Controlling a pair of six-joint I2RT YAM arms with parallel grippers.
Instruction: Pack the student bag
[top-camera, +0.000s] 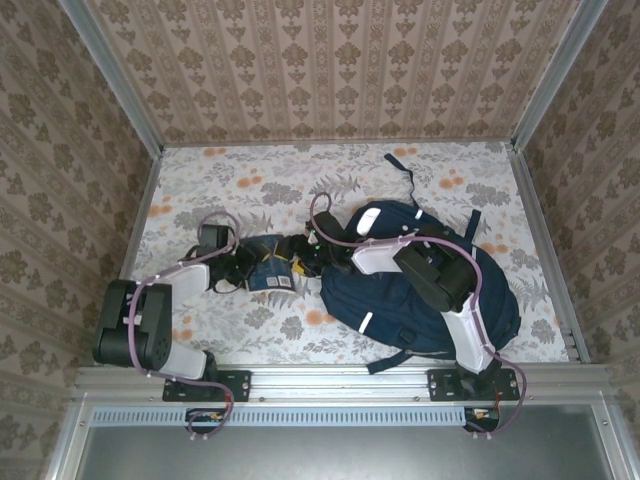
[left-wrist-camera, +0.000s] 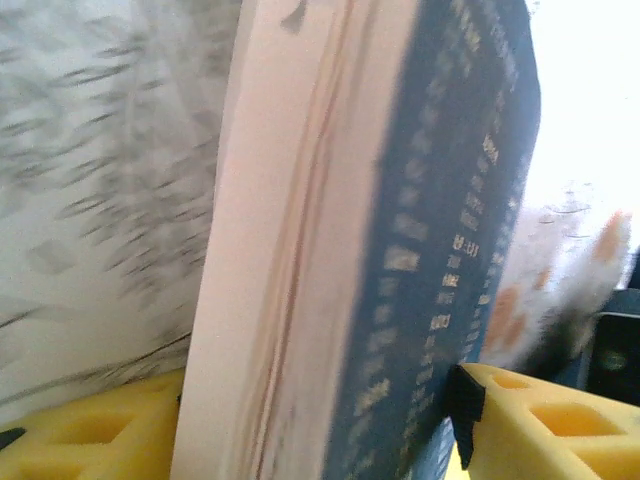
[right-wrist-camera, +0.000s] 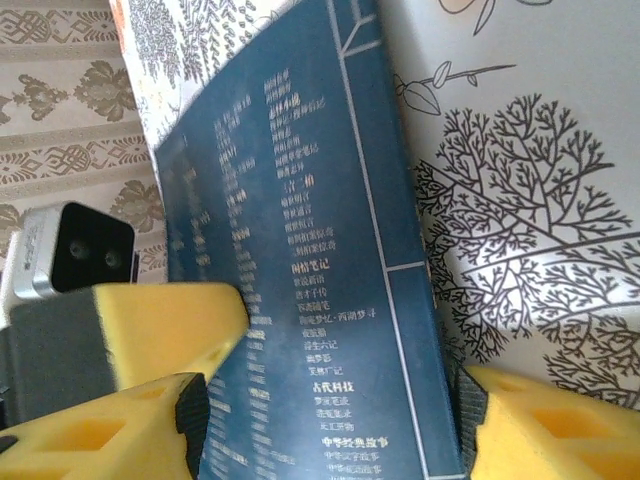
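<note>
In the top view the student bag (top-camera: 390, 295) lay on the flowered table (top-camera: 250, 190), right of centre. Its long axis ran about from eleven to five o'clock, with the carry loop at the far end. The navy book (top-camera: 268, 272) was between the two pincers, just at nine o'clock from the bag's near-left edge.

The left gripper (left-wrist-camera: 310, 420) was closing on the book (left-wrist-camera: 400, 250), with one yellow finger (left-wrist-camera: 540, 420) beside the cover and the other beside the page block. The right gripper (right-wrist-camera: 330, 420) stood around the same book (right-wrist-camera: 300, 300), and its dark pads (right-wrist-camera: 468, 405) had yet to close on it.

From the pincers the bag lay at three o'clock. I judge the right arm to be nearer, as it reached across the bag. I could not make out the bag's mouth.
</note>
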